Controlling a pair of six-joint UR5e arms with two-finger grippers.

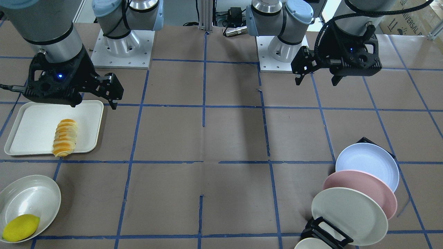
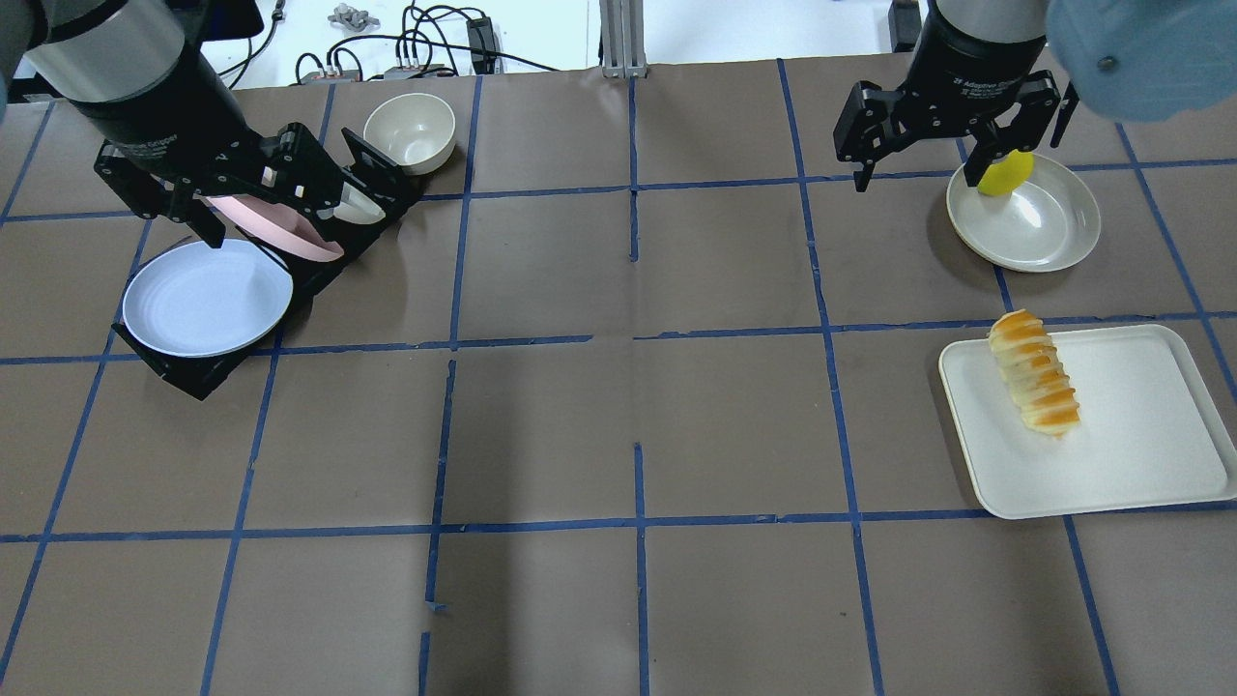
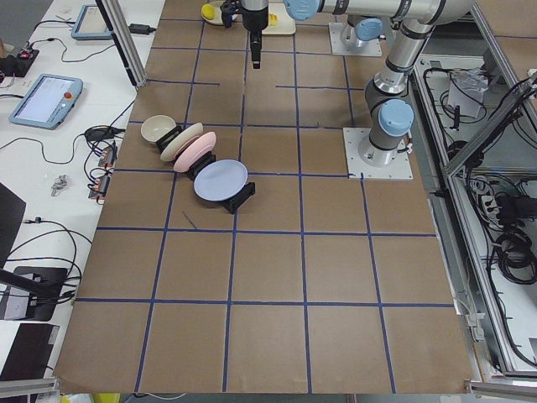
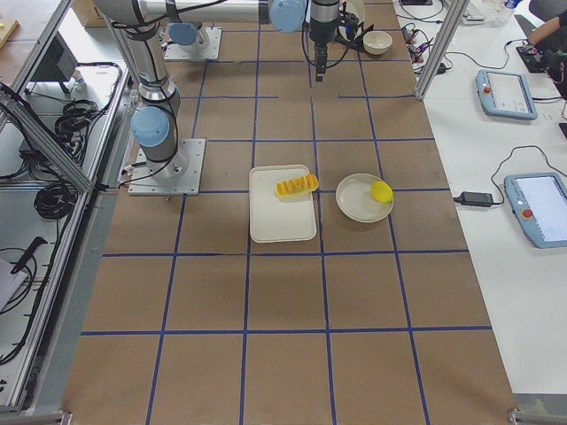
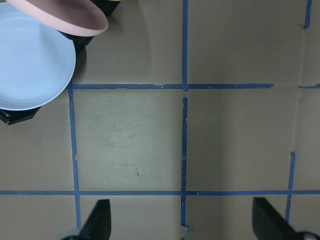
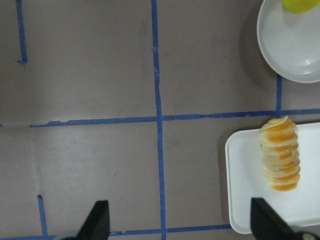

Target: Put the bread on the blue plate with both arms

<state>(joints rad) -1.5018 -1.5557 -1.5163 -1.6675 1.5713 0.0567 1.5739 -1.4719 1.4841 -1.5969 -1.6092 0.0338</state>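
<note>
The bread (image 1: 64, 137), a ridged orange loaf with pale stripes, lies on a white tray (image 1: 31, 117); it also shows in the right wrist view (image 6: 280, 153). The blue plate (image 1: 368, 165) leans at the end of a black rack, beside a pink plate (image 1: 363, 190) and a cream plate (image 1: 347, 214); it also shows in the left wrist view (image 5: 30, 62). My right gripper (image 1: 92, 103) hangs open and empty above bare table beside the tray, toward the table's middle. My left gripper (image 1: 316, 82) hangs open and empty, well above the table, on the robot's side of the rack.
A cream bowl (image 1: 33, 197) with a yellow lemon (image 1: 20, 227) sits beyond the tray. A small cream bowl (image 2: 409, 130) stands past the rack. Brown paper with blue tape lines covers the table (image 1: 221, 138).
</note>
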